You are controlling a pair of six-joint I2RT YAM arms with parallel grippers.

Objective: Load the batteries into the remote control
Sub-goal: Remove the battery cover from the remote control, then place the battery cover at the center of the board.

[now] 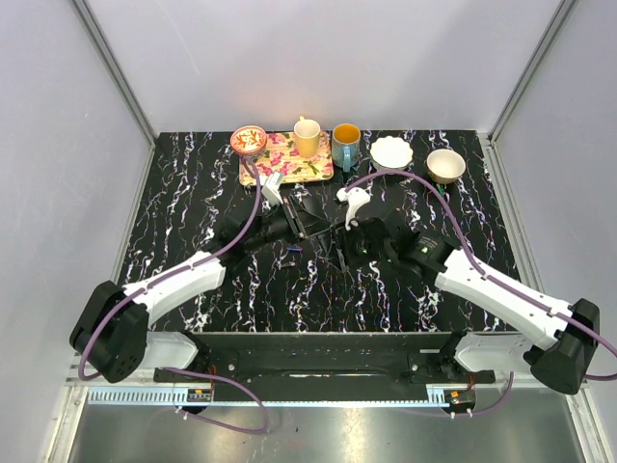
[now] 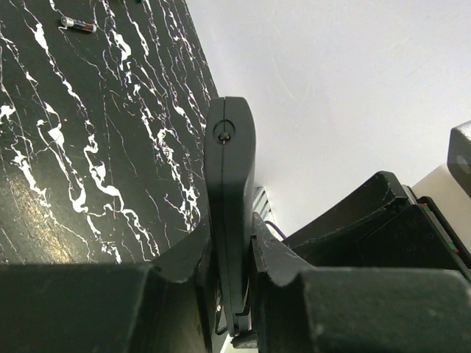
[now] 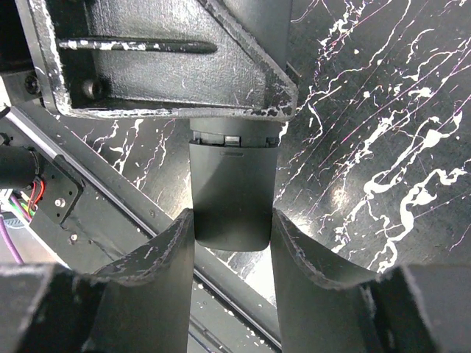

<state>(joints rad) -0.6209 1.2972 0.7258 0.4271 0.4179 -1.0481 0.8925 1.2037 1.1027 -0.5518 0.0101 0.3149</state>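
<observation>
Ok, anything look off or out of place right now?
Nothing spilled or damaged. The slim black plastic remote control sits on edge in the left gripper; one small orange-ended battery lies loose on the black marbled table.

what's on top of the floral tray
A yellow mug stands on the tray; a red bowl overlaps its far left corner. The left arm hides part of its near edge.

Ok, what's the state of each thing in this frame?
remote control: clamped edge-on, held by both grippers.
left gripper: shut on remote control.
right gripper: shut on remote control.
battery: lying loose on table, not loaded.
yellow mug: upright.
teal mug: upright.
white bowl: upright.
</observation>
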